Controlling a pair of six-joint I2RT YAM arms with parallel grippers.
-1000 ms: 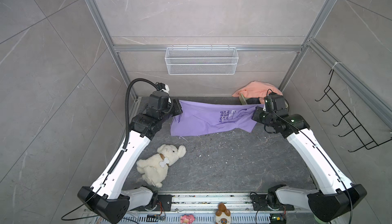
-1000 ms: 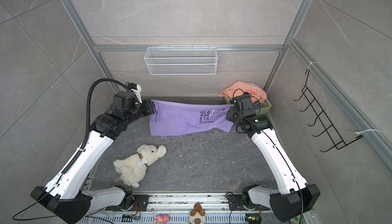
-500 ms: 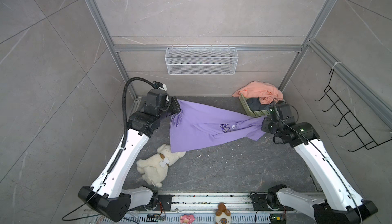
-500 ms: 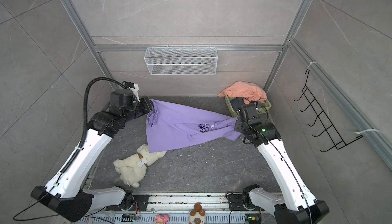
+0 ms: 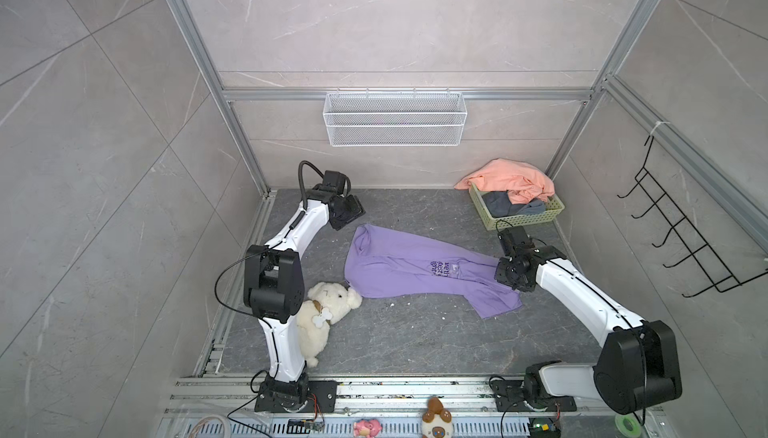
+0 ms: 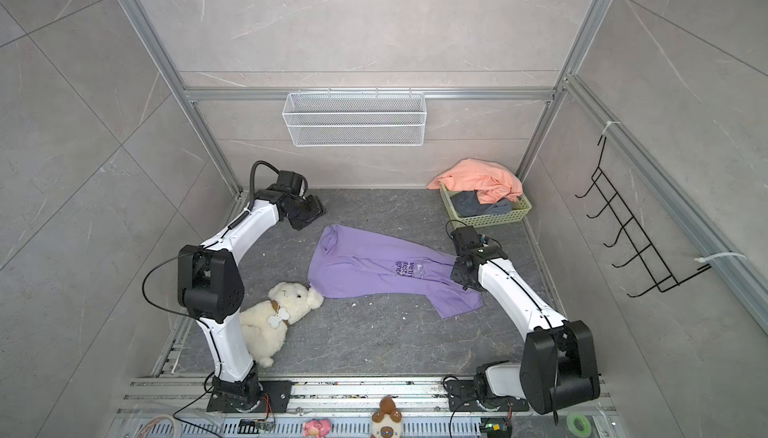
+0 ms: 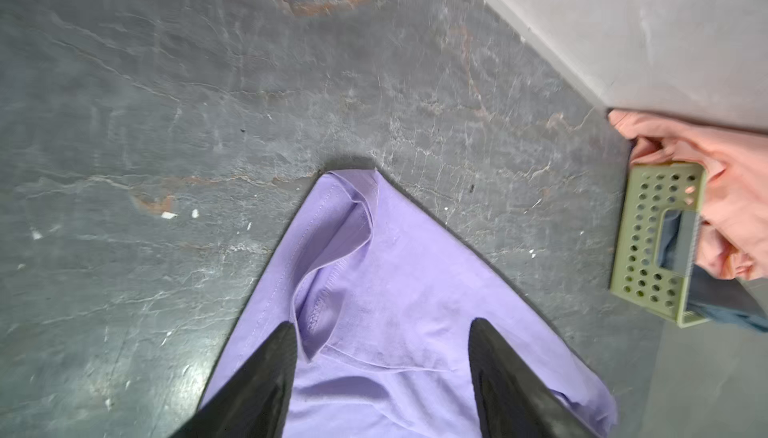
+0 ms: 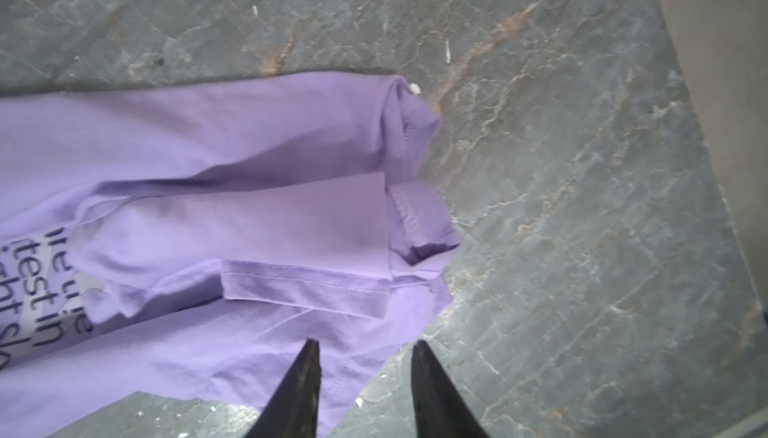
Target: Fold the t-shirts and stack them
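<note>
The spread t-shirt (image 5: 415, 274) lies across the middle of the tabletop (image 5: 415, 344), running from back left toward the right edge. The plush dog (image 5: 324, 315) lies at the left edge, its head just beside that shirt's front-left corner. The basket (image 5: 521, 219) sits in the back right corner. A second t-shirt (image 5: 500, 204) lies inside it, and a third t-shirt (image 5: 507, 178) is draped over its back rim.

My end effector (image 7: 382, 332) hangs with its two dark fingers (image 7: 270, 373) spread apart over a corner of the crumpled purple t-shirt (image 7: 386, 274) lying on the grey table (image 7: 187, 116), while by the wall (image 7: 623, 20) a green basket (image 7: 648, 249) holds an orange t-shirt (image 7: 739, 191) spilling over its rim.
</note>
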